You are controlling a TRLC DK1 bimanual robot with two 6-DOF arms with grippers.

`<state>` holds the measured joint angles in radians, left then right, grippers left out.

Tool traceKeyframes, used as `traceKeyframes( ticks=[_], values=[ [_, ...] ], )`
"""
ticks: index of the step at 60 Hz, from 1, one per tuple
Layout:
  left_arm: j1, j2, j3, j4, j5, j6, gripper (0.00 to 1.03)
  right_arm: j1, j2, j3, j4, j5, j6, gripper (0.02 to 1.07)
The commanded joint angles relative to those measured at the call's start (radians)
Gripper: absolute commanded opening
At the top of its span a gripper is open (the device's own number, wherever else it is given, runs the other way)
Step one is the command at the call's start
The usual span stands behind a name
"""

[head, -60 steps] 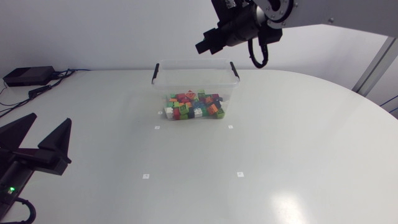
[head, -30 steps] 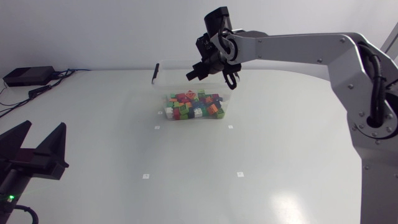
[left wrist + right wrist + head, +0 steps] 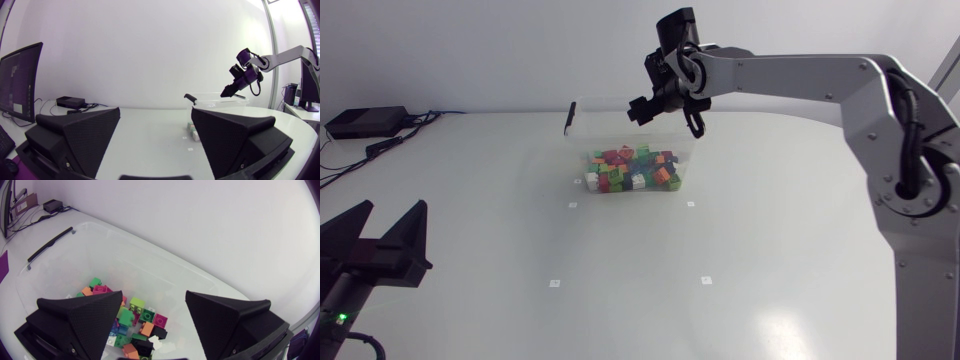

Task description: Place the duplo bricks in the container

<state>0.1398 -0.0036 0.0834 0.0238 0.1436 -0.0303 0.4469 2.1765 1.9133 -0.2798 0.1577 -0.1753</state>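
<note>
— Where is the right arm (image 3: 800,75)?

— It comes in from the right side. Its upright link rises at the table's (image 3: 770,260) right edge, bends at the elbow, and a long link runs level across the far side. The wrist tips over and down, so the right gripper (image 3: 637,110) hangs above the far right part of the container (image 3: 582,150), just over its rim.

— And its pincer?

— Spread wide, with nothing between the fingers. In the right wrist view the right gripper (image 3: 154,310) looks down at a slant into the clear container (image 3: 60,265), and both wedges frame the pile below without touching it.

— The duplo bricks (image 3: 632,170)?

— All inside, heaped at the end of the container nearer the table's middle. The duplo bricks (image 3: 130,317) are green, pink, orange, red, black and white, lying jumbled on the floor of the box. One black handle (image 3: 50,244) sits on the rim at the box's far side from the gripper.

— The left arm?

— Low at the near left corner, well apart from the box. The left gripper (image 3: 382,225) points across the table toward the container (image 3: 220,102), and the left gripper (image 3: 156,120) is parted too, holding nothing.
</note>
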Motion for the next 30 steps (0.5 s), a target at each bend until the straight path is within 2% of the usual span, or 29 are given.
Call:
traceKeyframes(
  ticks=[1, 21, 30],
  values=[
    [-0.008, -0.010, -0.034, 0.001, -0.012, -0.025, 0.99, -0.013, -0.110, -0.089, 0.039, 0.016, 0.014, 1.03],
    [-0.011, -0.010, -0.057, 0.079, -0.026, -0.016, 0.99, -0.065, -0.515, -0.524, 0.232, 0.019, -0.010, 1.03],
    [-0.034, -0.010, -0.086, 0.110, -0.026, -0.006, 0.99, -0.070, -0.652, -0.698, 0.332, 0.062, -0.029, 1.03]
  ],
)
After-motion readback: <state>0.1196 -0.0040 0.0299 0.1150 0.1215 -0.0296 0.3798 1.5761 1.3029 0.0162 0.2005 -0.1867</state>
